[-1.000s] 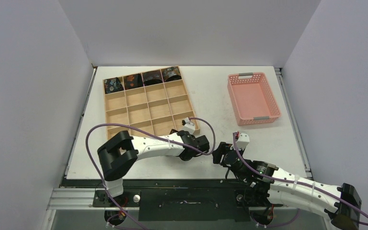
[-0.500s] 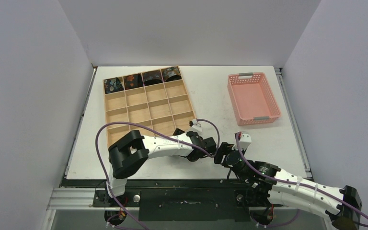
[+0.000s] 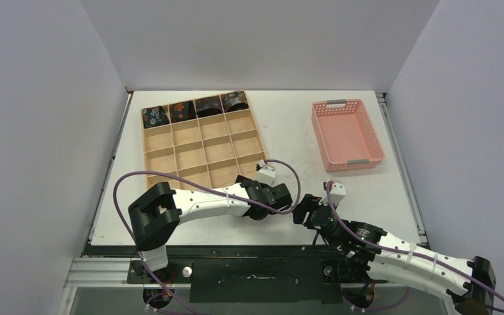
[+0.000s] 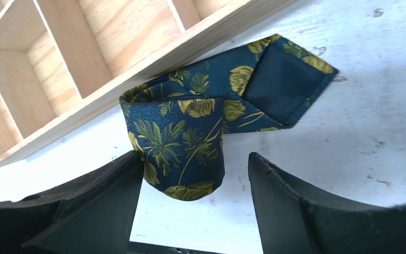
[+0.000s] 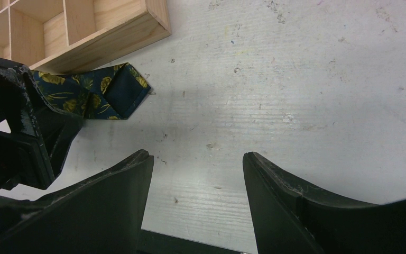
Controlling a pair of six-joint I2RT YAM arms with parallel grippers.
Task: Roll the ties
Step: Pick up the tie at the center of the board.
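Left jaws wider apart; 1 tie point(image 4: 186, 138), 4 coils point(image 3: 207, 107)

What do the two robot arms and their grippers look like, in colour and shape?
The left arm and right arm have white rounded links and black joints. A purple cable runs along each arm. Each gripper has two thick, black, wedge-shaped fingers.

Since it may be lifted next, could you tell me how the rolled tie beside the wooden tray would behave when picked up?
The tie is soft fabric, so it would probably squash under a grip. Its pointed tail lies loose on the table, so it may unwind once lifted.
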